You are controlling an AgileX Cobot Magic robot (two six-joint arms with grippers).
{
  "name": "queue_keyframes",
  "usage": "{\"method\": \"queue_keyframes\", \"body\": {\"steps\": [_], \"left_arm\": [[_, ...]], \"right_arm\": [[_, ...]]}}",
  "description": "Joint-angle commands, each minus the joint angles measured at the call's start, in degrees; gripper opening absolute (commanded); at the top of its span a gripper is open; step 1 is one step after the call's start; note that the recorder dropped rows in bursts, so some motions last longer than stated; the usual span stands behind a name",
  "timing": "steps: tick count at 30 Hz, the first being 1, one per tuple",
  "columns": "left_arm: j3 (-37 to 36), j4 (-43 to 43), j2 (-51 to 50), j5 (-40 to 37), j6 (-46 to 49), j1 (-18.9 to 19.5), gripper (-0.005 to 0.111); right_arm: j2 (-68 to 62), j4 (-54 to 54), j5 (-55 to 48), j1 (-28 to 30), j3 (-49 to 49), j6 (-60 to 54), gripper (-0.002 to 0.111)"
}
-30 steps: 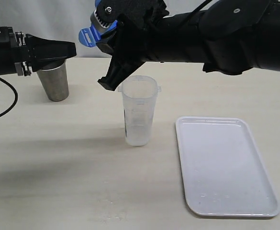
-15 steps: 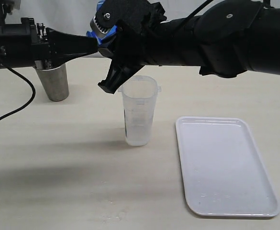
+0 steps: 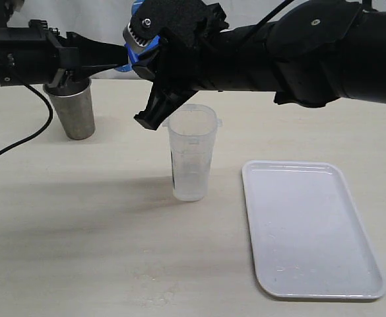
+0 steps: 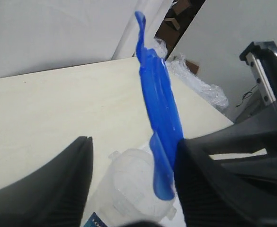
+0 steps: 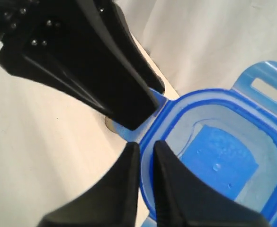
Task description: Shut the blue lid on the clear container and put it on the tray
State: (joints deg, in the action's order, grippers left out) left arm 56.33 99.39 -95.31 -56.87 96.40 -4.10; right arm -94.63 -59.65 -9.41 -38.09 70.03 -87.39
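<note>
Pale beige table [image 3: 80, 251] is seen w/ three things set on it: clear container [image 3: 192, 153] upright at ctr, steel cup [image 3: 74, 112] upright at 10 o'clock, white tray [image 3: 309, 228] laid flat at 4 o'clock, near container, apart from it.

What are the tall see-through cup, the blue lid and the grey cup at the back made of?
The clear container looks like translucent plastic: cloudy walls, faint moulded marks. The blue lid seems glossy, slightly see-through plastic with moulded flaps. The grey cup looks like brushed steel, dull with a soft sheen, though coated plastic can't be ruled out.
</note>
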Motion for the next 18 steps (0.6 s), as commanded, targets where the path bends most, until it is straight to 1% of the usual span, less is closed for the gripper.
{"method": "queue_keyframes", "body": {"steps": [1,4,8,9,12,15,18], "left_arm": [[0.44,0.55,0.31,-2.43,-0.46,-0.33,0.055],[0.44,0.55,0.31,-2.56,-0.46,-1.76,0.055],[0.44,0.55,0.31,2.69,-0.46,-3.68,0.055],[0.44,0.55,0.31,3.72,-0.46,-3.77,0.052],[0.44,0.55,0.31,3.99,-0.46,-3.77,0.039],[0.44,0.55,0.31,3.78,-0.46,-3.77,0.032],[0.44,0.55,0.31,3.78,-0.46,-3.77,0.028]], "right_arm": [[0.51,0.31,-0.18,-0.01,-0.05,-0.40,0.004],[0.51,0.31,-0.18,-0.01,-0.05,-0.40,0.004],[0.51,0.31,-0.09,-0.01,-0.05,-0.40,0.004],[0.51,0.31,-0.09,-0.01,-0.05,-0.40,0.004],[0.51,0.31,0.31,-0.01,-0.05,-0.40,0.004],[0.51,0.31,0.87,-0.01,-0.05,-0.40,0.004],[0.51,0.31,2.24,-0.01,-0.05,-0.40,0.004]]}}
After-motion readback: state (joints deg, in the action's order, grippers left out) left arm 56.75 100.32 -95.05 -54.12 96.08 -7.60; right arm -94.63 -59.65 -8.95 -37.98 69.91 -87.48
